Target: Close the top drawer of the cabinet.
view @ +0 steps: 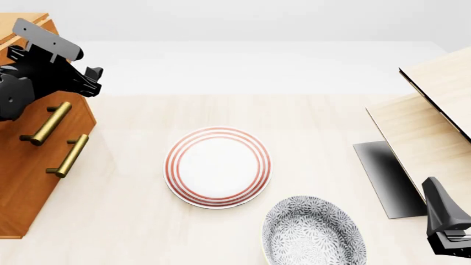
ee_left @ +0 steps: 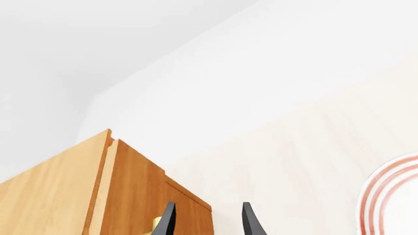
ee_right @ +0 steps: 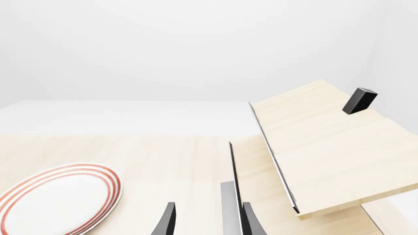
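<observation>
The orange-brown cabinet (view: 30,182) stands at the table's left edge, with two brass bar handles on its front. The top drawer (view: 70,118) carries the upper handle (view: 46,124). In the left wrist view the cabinet (ee_left: 52,191) fills the lower corner, the drawer (ee_left: 140,191) juts out stepped from its body, and a bit of brass handle (ee_left: 156,224) shows beside one finger. My left gripper (view: 85,83) (ee_left: 209,223) is open and empty, just above the upper handle at the drawer's front. My right gripper (view: 440,212) (ee_right: 207,223) is open and empty, far off at the front right.
A red-ringed white plate (view: 217,167) lies mid-table; it also shows in the right wrist view (ee_right: 56,200). A grey patterned bowl (view: 312,232) sits near the front edge. A pale light-wood structure (view: 434,121) with a black panel (view: 386,176) stands on the right.
</observation>
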You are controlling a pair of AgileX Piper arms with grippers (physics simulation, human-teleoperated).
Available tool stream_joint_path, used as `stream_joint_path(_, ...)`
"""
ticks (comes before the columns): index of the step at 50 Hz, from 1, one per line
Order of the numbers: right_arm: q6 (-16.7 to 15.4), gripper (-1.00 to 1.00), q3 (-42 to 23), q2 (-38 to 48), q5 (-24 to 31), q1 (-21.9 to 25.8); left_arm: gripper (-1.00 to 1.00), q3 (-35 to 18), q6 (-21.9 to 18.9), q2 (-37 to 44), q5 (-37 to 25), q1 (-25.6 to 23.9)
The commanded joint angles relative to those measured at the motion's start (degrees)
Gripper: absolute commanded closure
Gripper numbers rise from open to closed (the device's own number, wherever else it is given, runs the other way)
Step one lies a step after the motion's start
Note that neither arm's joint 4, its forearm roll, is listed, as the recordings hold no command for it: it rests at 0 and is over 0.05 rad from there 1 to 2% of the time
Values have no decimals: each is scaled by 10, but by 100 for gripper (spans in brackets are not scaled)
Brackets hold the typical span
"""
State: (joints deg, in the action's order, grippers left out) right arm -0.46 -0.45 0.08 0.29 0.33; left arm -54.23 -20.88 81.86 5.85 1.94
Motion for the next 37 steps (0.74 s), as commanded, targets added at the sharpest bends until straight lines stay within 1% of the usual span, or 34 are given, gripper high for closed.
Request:
stream_joint_path(1, 0, -100, 0, 0, 0, 0, -100, 25, 7, 3, -2, 33)
stream_joint_path(5, 0, -100, 0, 0, 0, 0, -100, 25, 3, 5, 0, 41)
stream_joint_path(9, 0, -100, 0, 0, 0, 0, -100, 23, -2, 8, 4, 61)
stream_joint_path(13, 0, -100, 0, 0, 0, 0, -100, 36, -13, 11, 15, 80)
stream_joint_path(22, 0, -100, 0, 0, 0, 0, -100, 27, -11, 6, 10, 109)
stream_joint_path(27, 0, -100, 0, 0, 0, 0, -100, 24, -9, 3, 8, 114)
stream_joint_path(37, 0, -100, 0, 0, 0, 0, -100, 23, -6, 0, 6, 109)
